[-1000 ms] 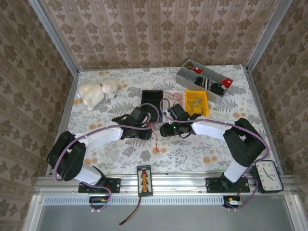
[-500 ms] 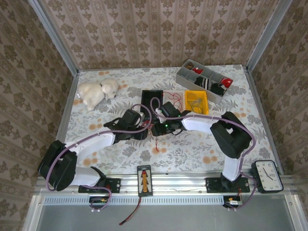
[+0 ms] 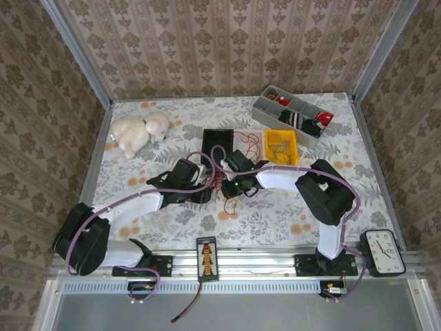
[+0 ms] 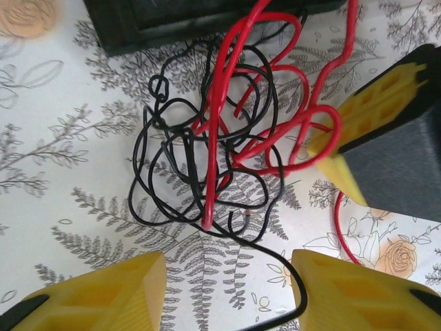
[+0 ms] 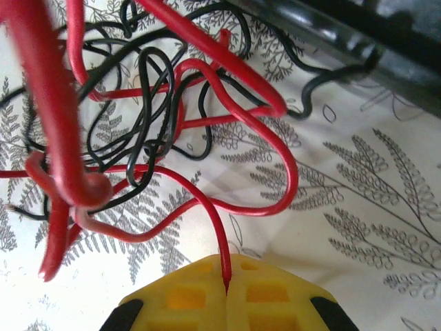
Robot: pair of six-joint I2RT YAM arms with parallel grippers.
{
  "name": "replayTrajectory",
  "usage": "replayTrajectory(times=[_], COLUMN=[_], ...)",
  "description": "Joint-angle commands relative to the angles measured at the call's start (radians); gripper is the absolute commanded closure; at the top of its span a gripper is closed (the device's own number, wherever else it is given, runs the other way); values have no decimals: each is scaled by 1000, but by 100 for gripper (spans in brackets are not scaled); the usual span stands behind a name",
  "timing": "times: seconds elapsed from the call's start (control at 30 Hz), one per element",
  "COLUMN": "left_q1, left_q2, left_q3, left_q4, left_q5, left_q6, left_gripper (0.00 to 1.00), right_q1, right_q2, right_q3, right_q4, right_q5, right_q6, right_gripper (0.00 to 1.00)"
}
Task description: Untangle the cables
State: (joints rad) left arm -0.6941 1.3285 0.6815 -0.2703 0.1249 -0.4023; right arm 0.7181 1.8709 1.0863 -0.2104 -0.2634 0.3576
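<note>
**Location.** The cables form one loose knot on the printed cloth, just on the near side of the black tray. Their uppermost loops reach that tray's near rim.

**Claws.** The right gripper is clenched on a red wire, which enters the seam between its yellow fingers end-on. The left gripper is released, its jaws standing apart on the side of the knot away from the tray. A black wire trails through the gap ungripped.

**Governing relation.** The knot lies between the two claws, both of them close to it and on the tray's near side. The held red strand runs from the right claw toward the tray and into the knot. We judge that a pull away from the tray, along that line, would draw the strand out. The left claw is well placed to pin the black coils meanwhile.

**Materials.** The wires are thin, round and glossy: the red ones lie in springy open bends, and the finer black ones in tighter coils. The fingers are yellow plastic with moulded pockets. The cloth is flat and the tray rim hard.
</note>
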Motion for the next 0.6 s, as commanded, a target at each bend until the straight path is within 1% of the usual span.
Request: replayTrajectory(times=[0.0,0.07,0.23,0.43,0.57], left_q1=[-11,-12,-22,-25,-27], left_q2=[38,57,105,163,193], left_q3=[42,48,62,84,104], left_q4=[14,23,36,46,46], left_q5=[41,41,61,53,48], left_q6=[32,32,38,35,36], left_gripper=[52,53,55,68,82], right_q1=[-6,-10,-17,-22,-29], right_q2=[-62,-70,-78,-78,-91], right_q3=[-23,-30,-28,-19,-18], right_q4=[1,5,8,11,6], right_q5=[-33,-60,-77,-97,-99], right_q6=[4,15,32,40,47], right_gripper=[98,98,98,98,98])
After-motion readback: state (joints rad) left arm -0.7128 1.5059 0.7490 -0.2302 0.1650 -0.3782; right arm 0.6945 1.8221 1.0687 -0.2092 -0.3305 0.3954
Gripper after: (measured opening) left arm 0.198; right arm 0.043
